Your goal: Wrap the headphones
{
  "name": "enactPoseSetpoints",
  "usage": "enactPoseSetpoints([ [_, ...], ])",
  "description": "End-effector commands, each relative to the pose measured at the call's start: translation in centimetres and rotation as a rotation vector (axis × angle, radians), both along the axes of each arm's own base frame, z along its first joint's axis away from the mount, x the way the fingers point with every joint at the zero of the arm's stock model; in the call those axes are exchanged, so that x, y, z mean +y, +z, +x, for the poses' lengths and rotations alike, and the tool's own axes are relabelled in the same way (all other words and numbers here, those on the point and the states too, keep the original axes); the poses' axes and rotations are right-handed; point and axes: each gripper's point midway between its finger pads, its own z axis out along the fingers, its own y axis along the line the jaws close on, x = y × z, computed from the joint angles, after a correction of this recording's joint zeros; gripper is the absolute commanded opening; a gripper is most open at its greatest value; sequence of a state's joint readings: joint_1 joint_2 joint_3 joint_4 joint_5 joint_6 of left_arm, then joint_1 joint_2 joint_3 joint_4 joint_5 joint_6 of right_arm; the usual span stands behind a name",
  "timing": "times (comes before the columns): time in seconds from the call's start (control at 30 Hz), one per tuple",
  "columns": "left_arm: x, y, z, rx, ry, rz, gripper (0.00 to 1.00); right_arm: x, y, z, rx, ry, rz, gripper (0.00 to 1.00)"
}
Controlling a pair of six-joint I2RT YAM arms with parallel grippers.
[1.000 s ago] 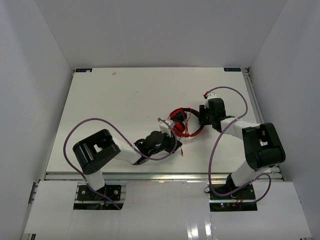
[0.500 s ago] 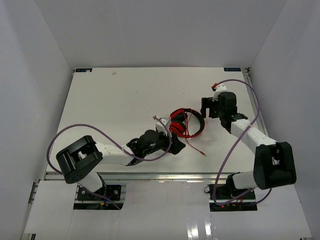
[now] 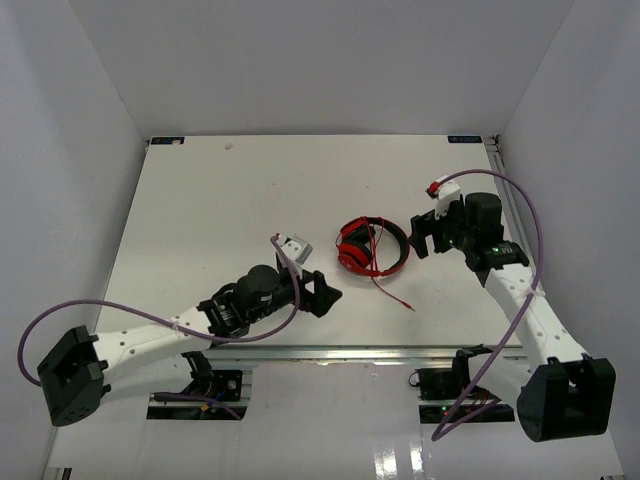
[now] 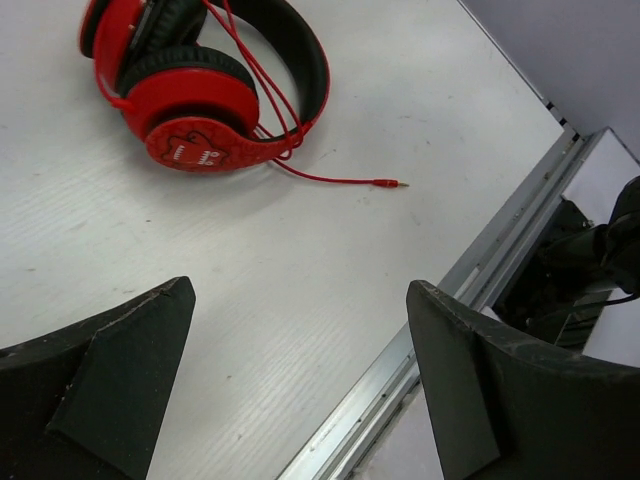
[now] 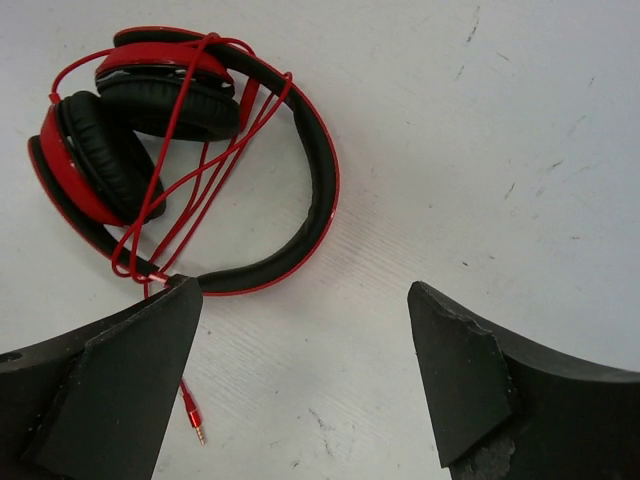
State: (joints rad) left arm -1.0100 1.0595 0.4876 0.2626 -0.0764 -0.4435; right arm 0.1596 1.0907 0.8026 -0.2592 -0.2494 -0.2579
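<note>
Headphones lie flat on the table, between the two grippers and touching neither. The left gripper and the right gripper both have their jaws spread wide and hold nothing. The red cable loops over the earcups and the headband. A short tail ending in the plug trails loose toward the near edge, but we judge the wrapping to be finished. We draw both open grippers back from the headphones. We leave the tail as it lies and put no tension on the existing loops, since a hard pull may drag them off.
</note>
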Motion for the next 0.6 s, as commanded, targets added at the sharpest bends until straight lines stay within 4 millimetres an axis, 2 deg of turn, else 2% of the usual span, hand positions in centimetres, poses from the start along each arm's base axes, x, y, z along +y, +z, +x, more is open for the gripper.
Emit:
enactPoseSetpoints([
  [0.0,3.9,3.3,-0.2,-0.094,0.056,0.083,0.98,0.0,3.7,-2.4,-0.077,0.060,0.006,0.90],
  [0.03,4.7,4.6,-0.4,-0.122,0.065,0.069,0.98,-0.2,4.3,-2.7,-0.088,0.051,0.005,0.90],
  [0.2,7.0,5.5,-1.6,-0.124,0.072,0.086,0.98,-1.9,7.1,-3.6,-0.156,-0.055,-0.002,0.90],
  [0.3,8.0,4.8,-2.5,-0.081,0.076,0.089,0.98,-4.2,7.3,-3.5,-0.185,-0.172,-0.053,0.90],
  [0.4,8.8,5.1,-3.1,-0.067,0.081,0.066,0.98,-5.6,7.2,-3.9,-0.214,-0.228,-0.099,0.90],
  [0.57,9.5,6.4,-3.6,-0.071,0.091,0.020,0.98,-6.6,7.0,-4.6,-0.246,-0.239,-0.158,0.90],
])
